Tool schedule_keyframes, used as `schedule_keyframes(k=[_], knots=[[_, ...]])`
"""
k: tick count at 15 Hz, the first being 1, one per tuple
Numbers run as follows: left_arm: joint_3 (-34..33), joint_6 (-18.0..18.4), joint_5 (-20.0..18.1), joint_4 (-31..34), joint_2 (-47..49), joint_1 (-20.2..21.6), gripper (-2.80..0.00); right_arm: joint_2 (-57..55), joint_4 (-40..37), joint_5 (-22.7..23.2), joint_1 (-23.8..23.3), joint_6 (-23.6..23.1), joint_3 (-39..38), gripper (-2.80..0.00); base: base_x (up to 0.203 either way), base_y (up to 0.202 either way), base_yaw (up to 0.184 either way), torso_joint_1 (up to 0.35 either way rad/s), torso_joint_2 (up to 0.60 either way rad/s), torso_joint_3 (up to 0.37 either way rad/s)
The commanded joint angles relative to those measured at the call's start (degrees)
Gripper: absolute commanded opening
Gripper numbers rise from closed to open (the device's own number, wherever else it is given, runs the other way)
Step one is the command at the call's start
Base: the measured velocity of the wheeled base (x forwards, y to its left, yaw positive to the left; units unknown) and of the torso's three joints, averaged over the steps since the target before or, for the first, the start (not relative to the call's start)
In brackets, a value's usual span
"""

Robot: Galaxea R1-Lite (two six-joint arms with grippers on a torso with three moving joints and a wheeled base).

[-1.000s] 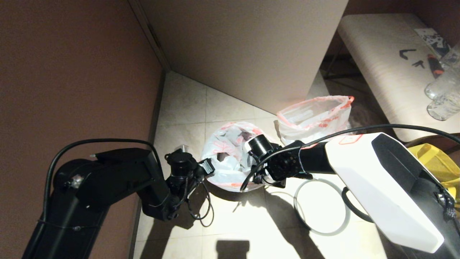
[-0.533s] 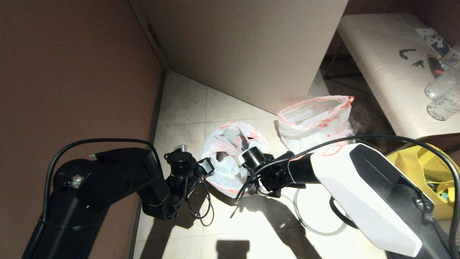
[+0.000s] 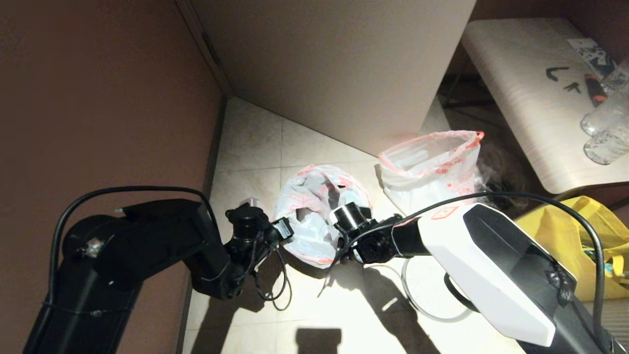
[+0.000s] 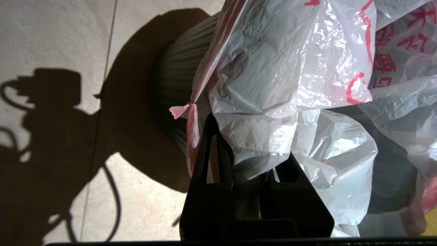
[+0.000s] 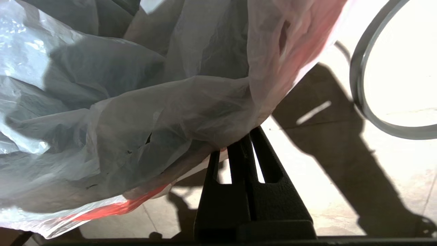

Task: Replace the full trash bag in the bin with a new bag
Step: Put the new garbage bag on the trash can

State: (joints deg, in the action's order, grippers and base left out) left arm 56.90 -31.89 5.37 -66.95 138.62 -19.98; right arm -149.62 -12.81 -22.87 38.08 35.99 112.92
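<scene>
The new bag (image 3: 307,206), slack white film with a red-orange hem, is draped over the mouth of the bin (image 4: 170,78), whose ribbed grey wall shows only in the left wrist view. My left gripper (image 3: 284,229) is shut on the bag's left edge, with film (image 4: 259,136) bunched between its fingers. My right gripper (image 3: 339,250) is shut on the bag's right hem, fingers pressed together under the film (image 5: 119,102). The full trash bag (image 3: 432,167) stands upright on the floor by the wall, behind my right arm. The grey hoop (image 3: 410,300) lies flat on the tiles beside the bin.
A yellow tote (image 3: 589,231) sits on the floor at the right. A pale table (image 3: 521,93) holding clear bottles (image 3: 604,128) stands at the far right. A brown wall runs along the left and a beige cabinet face stands behind the bin.
My right gripper has moved down a little, carrying the bag's right hem with it. The bag's mouth has slumped. My left gripper has stayed put.
</scene>
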Motion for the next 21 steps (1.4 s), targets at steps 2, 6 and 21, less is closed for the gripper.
schedule_keyframes(k=[2, 6, 21], knots=[[-0.07, -0.19, -0.01, -0.29, -0.37, -0.05, -2.80, 1.13, -0.34, -1.37, 0.15, 0.14, -0.30, 0.00, 0.000, 0.000, 0.000, 0.000, 0.00, 0.000], [0.05, -0.19, -0.01, -0.29, -0.37, 0.03, -2.80, 9.96, -1.19, -1.23, 2.71, 0.28, -10.49, 0.00, 0.000, 0.000, 0.000, 0.000, 0.00, 0.000], [0.40, -0.10, 0.08, 2.61, -1.16, -0.23, -2.80, 15.89, 7.27, 6.58, 3.17, 3.65, -24.10, 0.00, 0.000, 0.000, 0.000, 0.000, 0.00, 0.000]])
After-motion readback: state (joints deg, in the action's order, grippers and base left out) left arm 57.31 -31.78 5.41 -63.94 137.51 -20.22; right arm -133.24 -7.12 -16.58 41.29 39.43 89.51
